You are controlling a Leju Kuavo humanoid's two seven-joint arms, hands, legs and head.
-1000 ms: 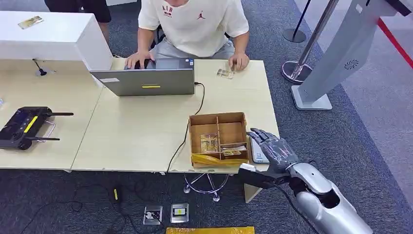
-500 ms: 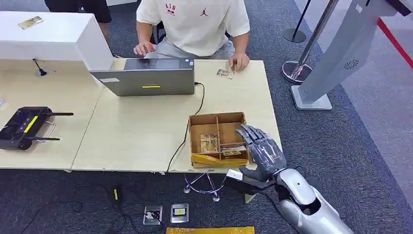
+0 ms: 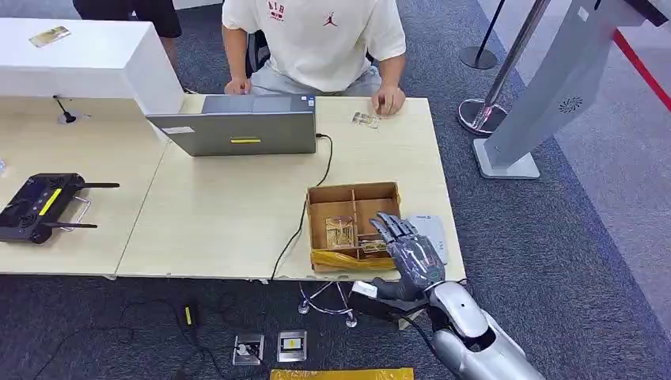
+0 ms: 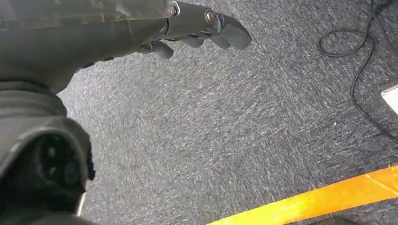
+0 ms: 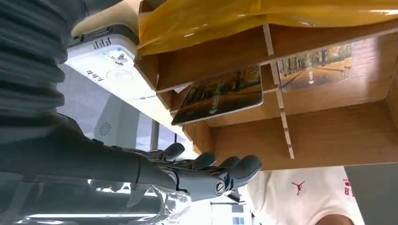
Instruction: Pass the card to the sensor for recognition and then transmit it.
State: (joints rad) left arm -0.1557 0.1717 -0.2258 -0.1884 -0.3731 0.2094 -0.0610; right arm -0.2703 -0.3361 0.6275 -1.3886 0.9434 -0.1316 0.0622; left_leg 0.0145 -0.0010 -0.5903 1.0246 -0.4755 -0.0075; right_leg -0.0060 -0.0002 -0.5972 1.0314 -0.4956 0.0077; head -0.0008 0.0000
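My right robot hand (image 3: 413, 257), fingers spread and holding nothing, hovers over the box (image 3: 354, 195) where the card (image 5: 220, 94) leans against a divider; a shallow reach could tip it flat beyond pinching.

Right robot hand (image 5: 206, 176) in foreground, dark fingers (image 5: 244, 166) extended together, apart from box, holding nothing. Wooden box (image 5: 328, 136) close ahead, thin dividers splitting it into compartments. Card (image 5: 220, 93) with autumn-tree picture lies tilted in one compartment; second card (image 5: 317, 65) in next compartment. Yellow tape (image 5: 244, 18) along box edge. White sensor (image 5: 105, 63) just beside box. Person's white shirt (image 5: 300, 194) beyond box.
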